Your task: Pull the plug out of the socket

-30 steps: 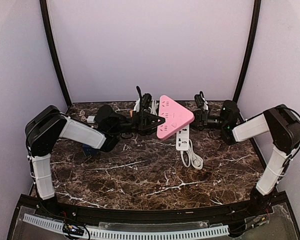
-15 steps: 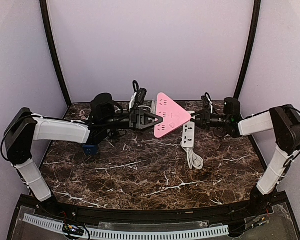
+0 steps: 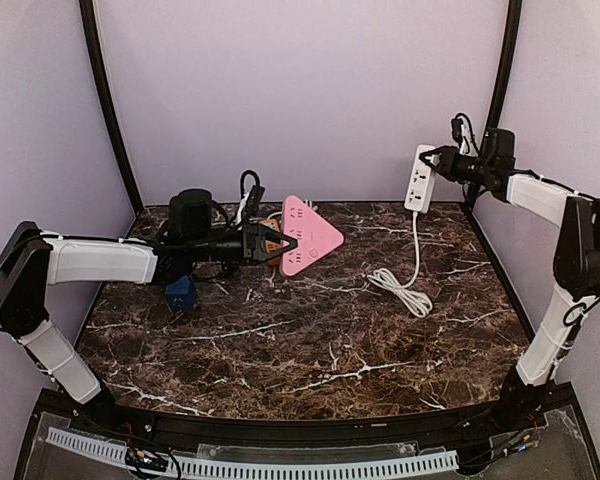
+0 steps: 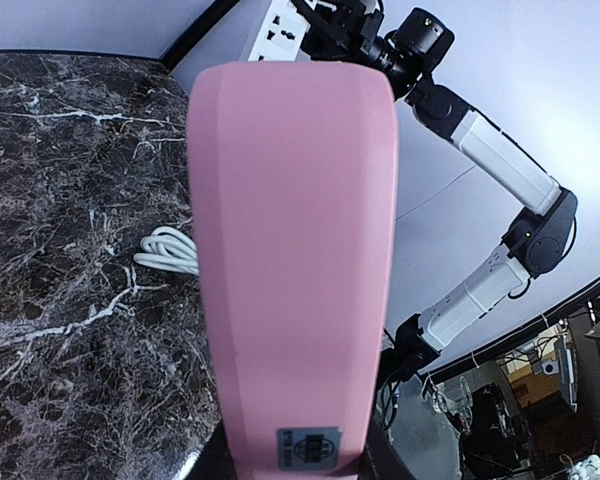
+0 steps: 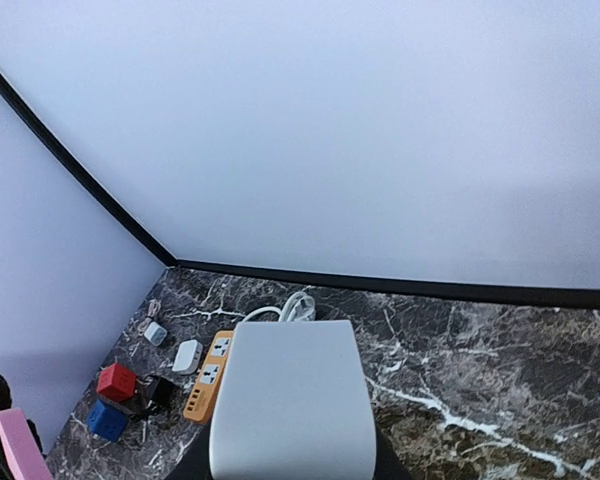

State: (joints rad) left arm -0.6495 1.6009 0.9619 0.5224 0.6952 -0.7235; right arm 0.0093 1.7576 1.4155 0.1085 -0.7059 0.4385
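The pink triangular socket [image 3: 308,235] hangs above the table's back left, and my left gripper [image 3: 270,243] is shut on the middle of its left edge. In the left wrist view the socket [image 4: 292,250] fills the middle, with dark fingers at its base. My right gripper [image 3: 435,163] is high at the back right, shut on a white power strip [image 3: 418,180]. The strip's white cable [image 3: 412,290] drops to a coil on the table. The strip [image 5: 292,400] covers the right wrist view's lower middle. The plug itself cannot be made out, and no cable reaches the pink socket.
A blue cube [image 3: 180,292] lies under the left arm. The right wrist view shows an orange power strip [image 5: 208,375], a red cube [image 5: 115,381], a blue cube [image 5: 107,420] and small white adapters [image 5: 187,356] at the table's back left.
The right arm has risen to the back right with the white strip, away from the pink socket. The left arm has drawn the pink socket leftward. The cable now hangs down.
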